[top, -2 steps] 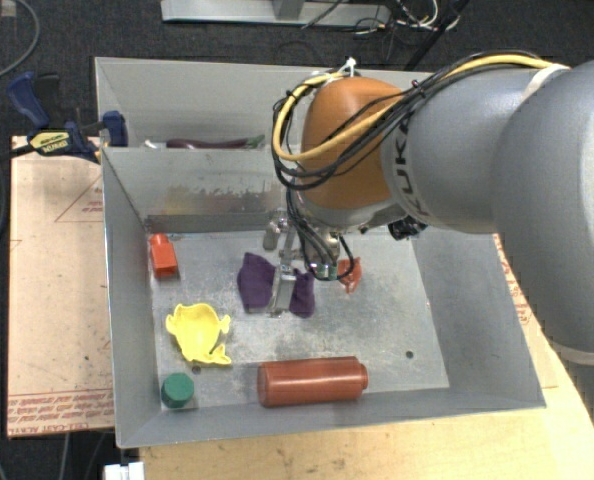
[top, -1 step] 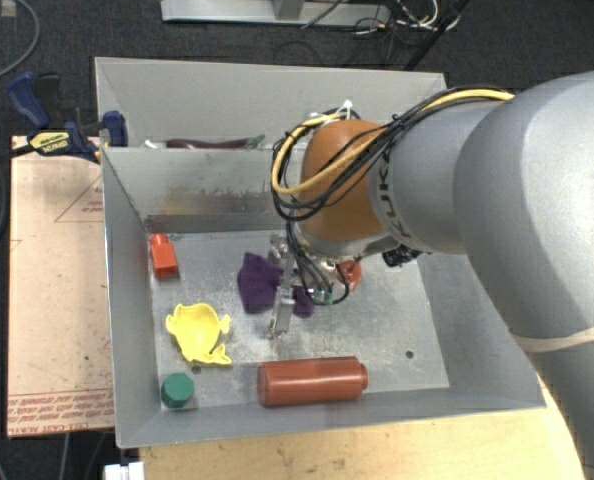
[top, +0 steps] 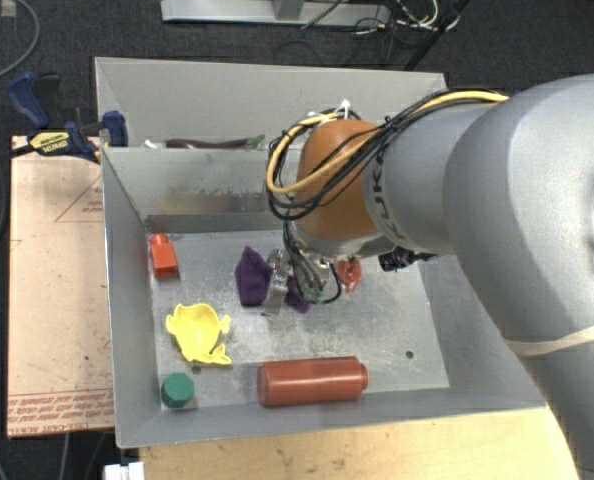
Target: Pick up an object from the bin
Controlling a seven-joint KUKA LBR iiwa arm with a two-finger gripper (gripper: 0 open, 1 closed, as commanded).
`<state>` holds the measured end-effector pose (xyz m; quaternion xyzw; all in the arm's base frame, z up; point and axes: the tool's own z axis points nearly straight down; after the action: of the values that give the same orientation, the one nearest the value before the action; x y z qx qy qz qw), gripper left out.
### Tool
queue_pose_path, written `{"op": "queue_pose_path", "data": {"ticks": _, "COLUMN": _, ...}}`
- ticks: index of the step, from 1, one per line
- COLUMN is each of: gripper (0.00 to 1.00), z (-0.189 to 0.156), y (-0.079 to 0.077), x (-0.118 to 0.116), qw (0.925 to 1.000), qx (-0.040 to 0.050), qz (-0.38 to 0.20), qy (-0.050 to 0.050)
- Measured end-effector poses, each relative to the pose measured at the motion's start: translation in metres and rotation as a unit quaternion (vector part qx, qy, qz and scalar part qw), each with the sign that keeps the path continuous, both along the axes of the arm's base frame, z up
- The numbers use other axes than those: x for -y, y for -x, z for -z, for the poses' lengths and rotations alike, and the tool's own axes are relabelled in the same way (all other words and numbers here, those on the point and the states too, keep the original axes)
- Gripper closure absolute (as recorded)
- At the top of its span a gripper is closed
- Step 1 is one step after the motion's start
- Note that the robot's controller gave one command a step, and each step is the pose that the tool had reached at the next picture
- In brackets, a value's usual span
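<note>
Grey bin (top: pixel 397 313) — purple lump (top: pixel 250 274) against hand (top: pixel 293 286)

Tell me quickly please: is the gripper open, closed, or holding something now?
Gripper: cannot be told. It sits at the purple crumpled thing in the middle of the bin.

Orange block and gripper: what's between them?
In the camera view, a purple crumpled thing lies between the orange block and the gripper, next to the gripper.

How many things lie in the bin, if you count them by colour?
Orange block: 1
Purple lump: 1
Yellow toy: 1
Green cap: 1
Red-brown cylinder: 1
Small red piece, partly hidden beside the arm: 1
Total: 6
</note>
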<state>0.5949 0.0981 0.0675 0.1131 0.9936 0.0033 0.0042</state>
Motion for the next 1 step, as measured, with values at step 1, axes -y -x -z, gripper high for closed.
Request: {"op": "queue_pose_path", "data": {"ticks": 1, "gripper": 1.00, "z": -0.0013, "y": 0.0000, "x": -0.0014, "qw": 1.0000, "qx": -0.0002, "qz": 0.006, "qy": 0.000}}
